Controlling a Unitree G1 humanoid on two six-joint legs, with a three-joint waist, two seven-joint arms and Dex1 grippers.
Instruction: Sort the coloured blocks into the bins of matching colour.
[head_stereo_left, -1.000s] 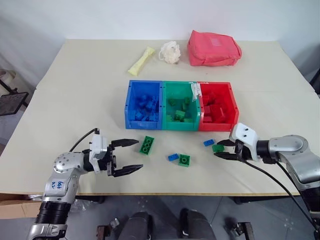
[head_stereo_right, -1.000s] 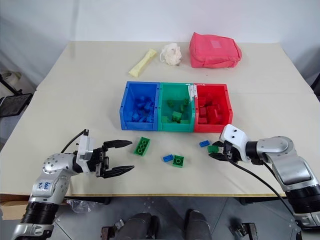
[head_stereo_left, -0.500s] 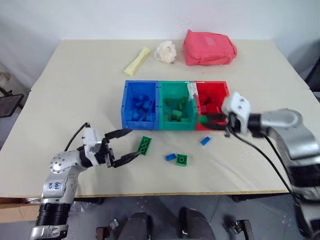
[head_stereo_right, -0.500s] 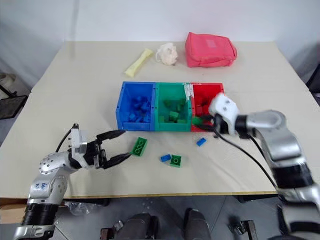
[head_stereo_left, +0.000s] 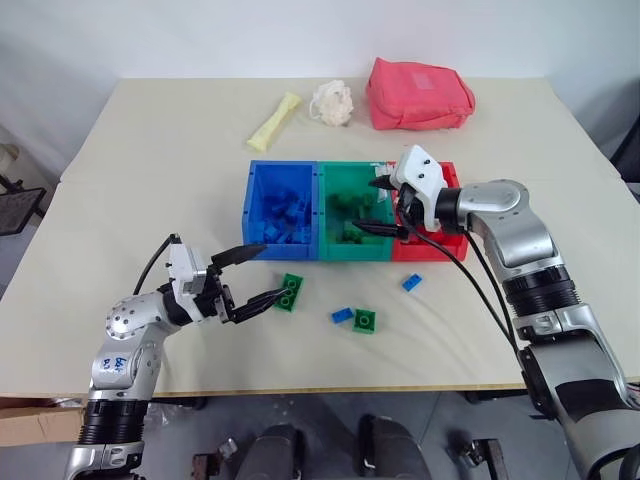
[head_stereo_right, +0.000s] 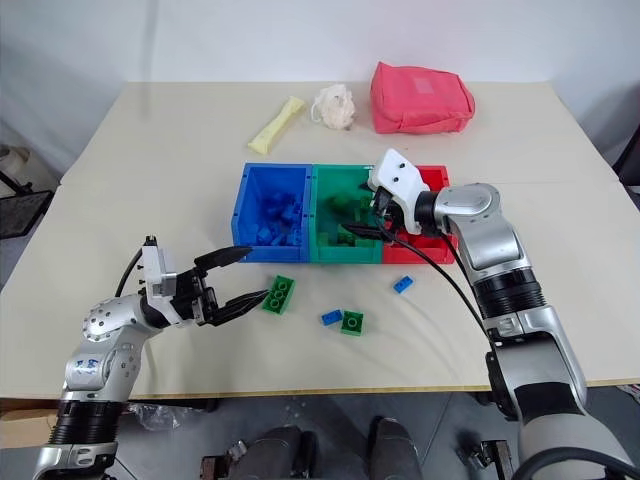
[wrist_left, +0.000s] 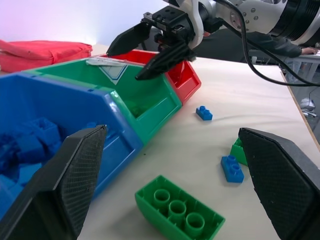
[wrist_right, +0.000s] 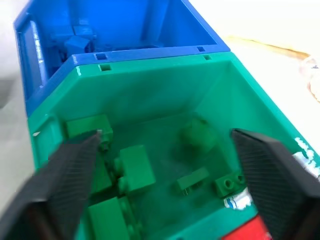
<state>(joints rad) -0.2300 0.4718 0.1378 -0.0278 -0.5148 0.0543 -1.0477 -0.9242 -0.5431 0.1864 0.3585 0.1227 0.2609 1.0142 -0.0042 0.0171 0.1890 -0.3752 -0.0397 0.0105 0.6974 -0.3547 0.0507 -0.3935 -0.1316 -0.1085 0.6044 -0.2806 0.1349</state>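
Three joined bins stand mid-table: blue (head_stereo_left: 285, 165), green (head_stereo_left: 345, 167) and red (head_stereo_right: 432, 172), each with blocks of its own colour inside. Over the green bin hangs my right gripper (head_stereo_left: 378, 205), open, nothing between its fingers (wrist_right: 65, 175); several green blocks (wrist_right: 135, 167) lie below it. My left gripper (head_stereo_left: 252, 275) is open just above the table, beside a long green block (head_stereo_left: 291, 292) that lies close in front of its fingers (wrist_left: 65, 175). Loose on the table are a blue block (head_stereo_left: 342, 315), a square green block (head_stereo_left: 365, 320) and another blue block (head_stereo_left: 411, 282).
At the table's far side lie a pinkish-red pouch (head_stereo_left: 418, 95), a white fluffy ball (head_stereo_left: 334, 100) and a pale yellow stick (head_stereo_left: 277, 120). The table's front edge runs just behind my left arm.
My right gripper rose from the table with a small green block, swung left over the green bin and opened; the block has left its fingers. My left gripper rose slightly, still open.
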